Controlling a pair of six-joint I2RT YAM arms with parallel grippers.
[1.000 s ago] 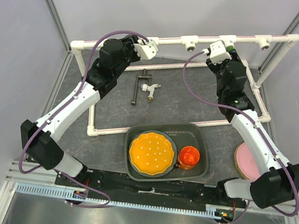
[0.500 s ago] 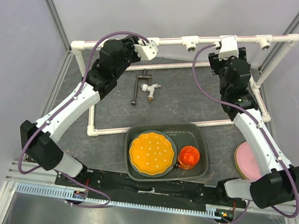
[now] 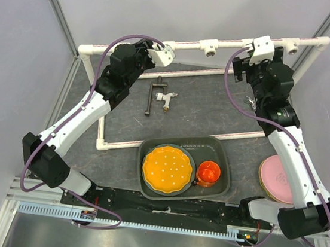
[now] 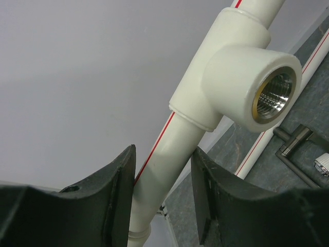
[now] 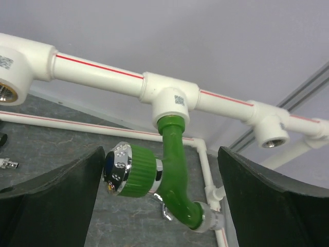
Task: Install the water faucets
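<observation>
A green curved faucet (image 5: pixel 175 170) with a round silver tip hangs screwed into a white tee socket (image 5: pixel 167 100) of the top pipe. My right gripper (image 5: pixel 160 160) stands wide open around it, and neither finger touches it. From above, my right gripper (image 3: pixel 263 50) covers that faucet. A white-and-brass faucet (image 3: pixel 167 98) lies loose on the mat inside the frame. My left gripper (image 4: pixel 163 154) is shut on the top PVC pipe (image 4: pixel 169 154), just left of an empty brass-threaded tee socket (image 4: pixel 257 87). In the top view, my left gripper (image 3: pixel 163 54) sits on the pipe's left half.
Two more tee sockets (image 3: pixel 209 46) (image 3: pixel 292 47) on the top pipe hold nothing. A dark tray (image 3: pixel 225 152) near the arm bases carries an orange plate (image 3: pixel 168 169) and an orange cup (image 3: pixel 209 173). A pink plate (image 3: pixel 273 176) lies to the right. Low PVC pipes (image 3: pixel 183 73) border the mat.
My right gripper has opened wide, let go of the green faucet and drawn back up and to the right. The left arm has not moved.
</observation>
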